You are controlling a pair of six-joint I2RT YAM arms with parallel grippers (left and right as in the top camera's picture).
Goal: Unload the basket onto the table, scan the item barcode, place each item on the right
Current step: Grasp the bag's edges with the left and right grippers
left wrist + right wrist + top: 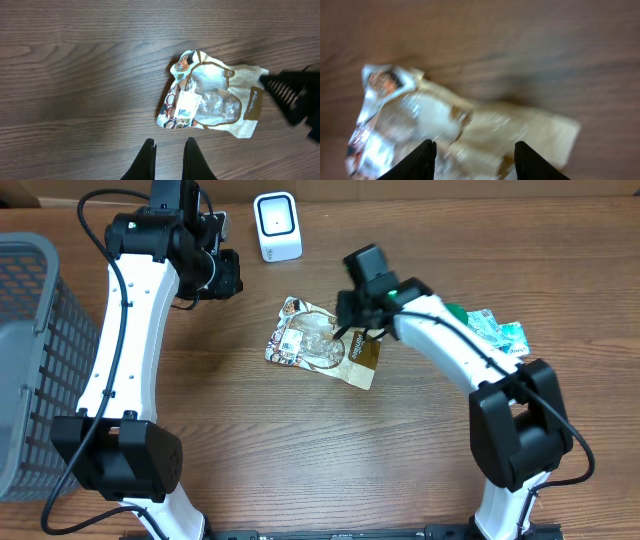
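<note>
Snack bag [315, 345] lying flat mid-table on the wooden table [300, 460], right gripper [474, 146] just above its brown end, fingers spread and holding nothing, left gripper [169, 150] closed and empty nearby, white scanner [277, 225] beyond the bag

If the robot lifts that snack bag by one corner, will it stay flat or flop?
Probably flop: the bag is thin, wrinkled film that already lies bumpy. It looks light, with small lumps showing through the clear window, so they may slide toward the low end. The shiny surface might be slippery.
</note>
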